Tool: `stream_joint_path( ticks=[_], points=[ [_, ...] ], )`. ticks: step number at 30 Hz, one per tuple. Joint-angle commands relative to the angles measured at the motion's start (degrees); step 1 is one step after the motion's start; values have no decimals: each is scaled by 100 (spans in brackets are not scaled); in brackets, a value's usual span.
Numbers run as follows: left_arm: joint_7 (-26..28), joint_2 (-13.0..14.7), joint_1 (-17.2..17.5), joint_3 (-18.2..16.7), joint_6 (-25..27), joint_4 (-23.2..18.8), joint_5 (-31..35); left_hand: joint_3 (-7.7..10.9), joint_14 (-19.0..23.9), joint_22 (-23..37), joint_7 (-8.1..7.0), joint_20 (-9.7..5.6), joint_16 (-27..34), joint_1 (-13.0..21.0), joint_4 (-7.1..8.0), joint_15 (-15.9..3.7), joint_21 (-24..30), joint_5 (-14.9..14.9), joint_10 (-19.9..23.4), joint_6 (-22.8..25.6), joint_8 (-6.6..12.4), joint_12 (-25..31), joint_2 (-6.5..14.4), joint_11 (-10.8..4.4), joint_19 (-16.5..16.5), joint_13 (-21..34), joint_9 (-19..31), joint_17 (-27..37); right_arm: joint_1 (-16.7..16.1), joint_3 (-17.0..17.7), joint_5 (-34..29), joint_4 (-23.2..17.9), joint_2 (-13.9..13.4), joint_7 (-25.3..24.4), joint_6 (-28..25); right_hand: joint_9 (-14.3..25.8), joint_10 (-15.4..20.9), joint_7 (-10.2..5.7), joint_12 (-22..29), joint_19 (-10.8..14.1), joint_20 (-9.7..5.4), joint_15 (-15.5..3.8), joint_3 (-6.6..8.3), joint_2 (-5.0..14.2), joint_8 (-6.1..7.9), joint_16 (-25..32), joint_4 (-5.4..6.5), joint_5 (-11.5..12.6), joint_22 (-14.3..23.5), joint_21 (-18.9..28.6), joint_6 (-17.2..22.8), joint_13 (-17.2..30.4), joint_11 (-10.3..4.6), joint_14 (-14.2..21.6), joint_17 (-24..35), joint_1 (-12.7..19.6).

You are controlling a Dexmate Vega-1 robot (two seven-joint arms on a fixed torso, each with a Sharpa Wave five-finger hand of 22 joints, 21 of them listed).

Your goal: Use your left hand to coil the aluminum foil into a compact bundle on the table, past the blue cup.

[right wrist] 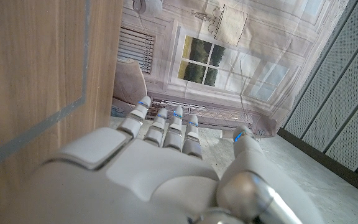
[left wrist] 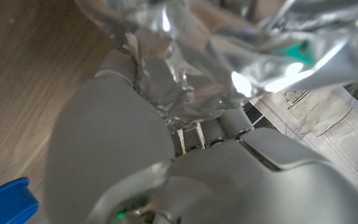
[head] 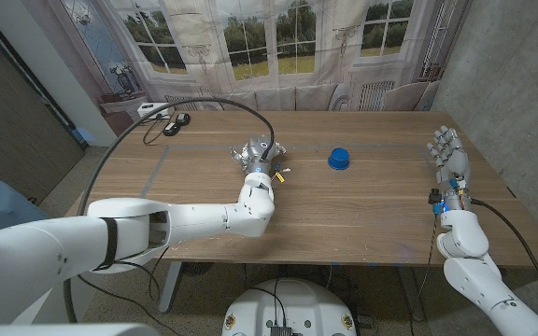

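Observation:
The crumpled aluminum foil (head: 256,150) sits near the table's middle, left of the blue cup (head: 339,159). My left hand (head: 259,168) grips the foil from the near side. Up close in the left wrist view, the shiny creased foil (left wrist: 229,43) is wrapped over the fingers of my left hand (left wrist: 135,143), and a bit of the blue cup (left wrist: 5,202) shows at the edge. My right hand (head: 449,157) stands on its edge near the table's right side, fingers straight and together, holding nothing; the right wrist view shows this right hand (right wrist: 160,168) from behind.
A black cable (head: 204,105) arcs over the table's far left, ending at my left hand's wrist. A white box (head: 149,109) sits at the far left corner. A grey tape line (head: 157,173) runs across the wood.

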Motion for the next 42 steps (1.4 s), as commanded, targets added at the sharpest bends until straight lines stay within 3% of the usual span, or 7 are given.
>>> stream_joint_path(
  ticks=[1,5,15,20,25,33,42],
  points=[
    [-1343,368,-91,-103,-911,-304,642,397,95,-207,131,-495,-271,785,103,-1183,-23,-350,-276,-237,-292,-285,492,119,-444,-265,-143,-121,40,28,-45,26,7,-56,11,22,34,-24,8,27,6,-24,43,21,35,31,17,32,15,-3,46,9,-36,54,2,2],
    [-1687,438,-36,-298,-1159,-363,827,406,-273,-261,77,-474,-413,842,206,-1127,30,-546,-318,-420,-449,-469,370,82,-585,-380,-242,-279,61,29,-59,49,9,-62,20,23,40,-24,6,31,-1,-19,46,22,30,30,17,32,15,-2,48,10,-36,60,2,3],
    [-2867,588,-7,-618,-1638,-538,1386,-889,-1419,-454,-674,321,-407,-2230,1405,-819,-423,-805,-854,-1775,-1158,-1658,-802,-265,-678,-1011,-913,-1419,86,39,-109,75,16,-119,32,23,40,-24,-1,50,-6,-17,50,23,20,35,17,32,15,4,53,11,-36,85,1,3],
    [-2825,794,267,-1178,-1973,-829,1310,-1357,-2070,-404,-863,1527,-359,-3702,2099,-527,-1700,-732,-1165,-2449,-1125,-2194,-321,-89,-2674,-1279,-1232,-1852,85,37,-116,73,14,-133,21,24,45,-23,-4,60,-6,-8,52,22,15,38,17,32,15,7,59,11,-35,100,1,2],
    [-2820,938,511,-1630,-2179,-1113,1336,-1668,-3222,-371,-931,1916,-463,-4847,2084,-57,-2869,-739,-1291,-2294,-1016,-2419,52,37,-4623,-1334,-1268,-2136,87,32,-116,81,22,-125,42,24,40,-24,-11,64,-4,-11,53,21,10,44,18,32,15,7,64,12,-38,125,2,-1],
    [-3327,953,626,-1784,-2197,-1313,1888,-1958,-4651,-385,-967,1987,-484,-5204,1879,342,-3841,-655,-2142,-2882,-1122,-2666,-155,129,-6042,-1295,-1239,-2284,31,54,-91,35,15,-115,70,24,39,-27,-17,70,-10,-10,55,20,3,46,19,32,15,8,66,13,-40,142,2,-2],
    [-3534,910,858,-2015,-2323,-1381,2431,-2594,-8602,-362,-950,1996,-514,-4890,1685,1115,-4728,-26,-6414,-7168,-1231,-2853,-364,665,-8484,-1798,-1302,-2439,-102,119,-66,-42,20,-147,102,25,44,-27,-21,72,-10,-13,56,17,-7,46,21,32,14,7,63,14,-34,155,2,-7]
  ],
)
